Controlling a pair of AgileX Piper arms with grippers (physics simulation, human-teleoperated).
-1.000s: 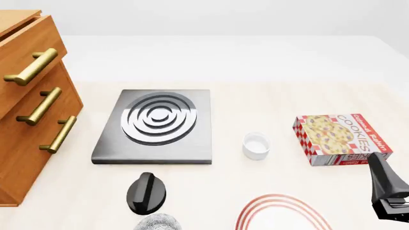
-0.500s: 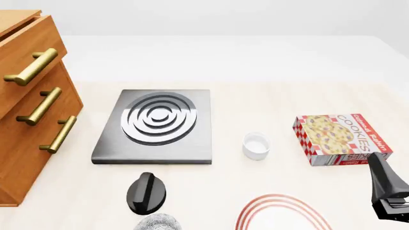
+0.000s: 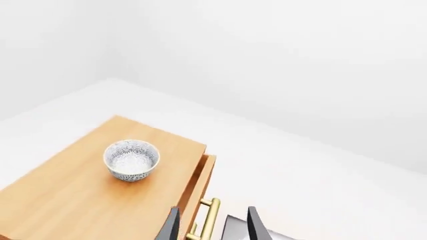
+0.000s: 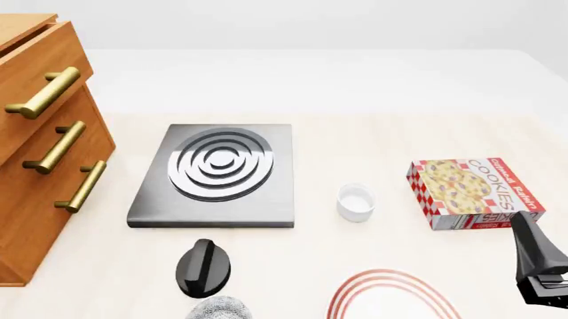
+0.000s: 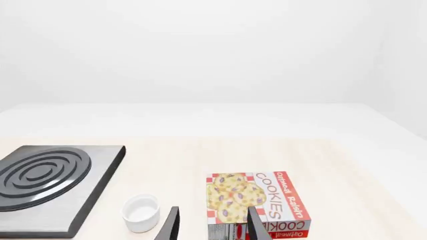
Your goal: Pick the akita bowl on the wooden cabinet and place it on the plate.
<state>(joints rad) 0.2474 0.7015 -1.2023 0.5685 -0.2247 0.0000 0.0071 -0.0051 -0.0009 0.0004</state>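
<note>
A pale cream worktop [image 4: 373, 133] stretches to its far edge, where a plain white floor [image 4: 310, 66] begins. Bare white walls [image 5: 200, 50] rise behind it. The light is soft, even and nearly shadowless.

Akita bowl [image 3: 131, 160] atop wooden cabinet [image 3: 80, 200]

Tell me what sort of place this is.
Probably a simulated kitchen tabletop: a stove slab with its knob, a ringed plate and a box of cookies lie on a pale table beside a wooden cabinet.
</note>
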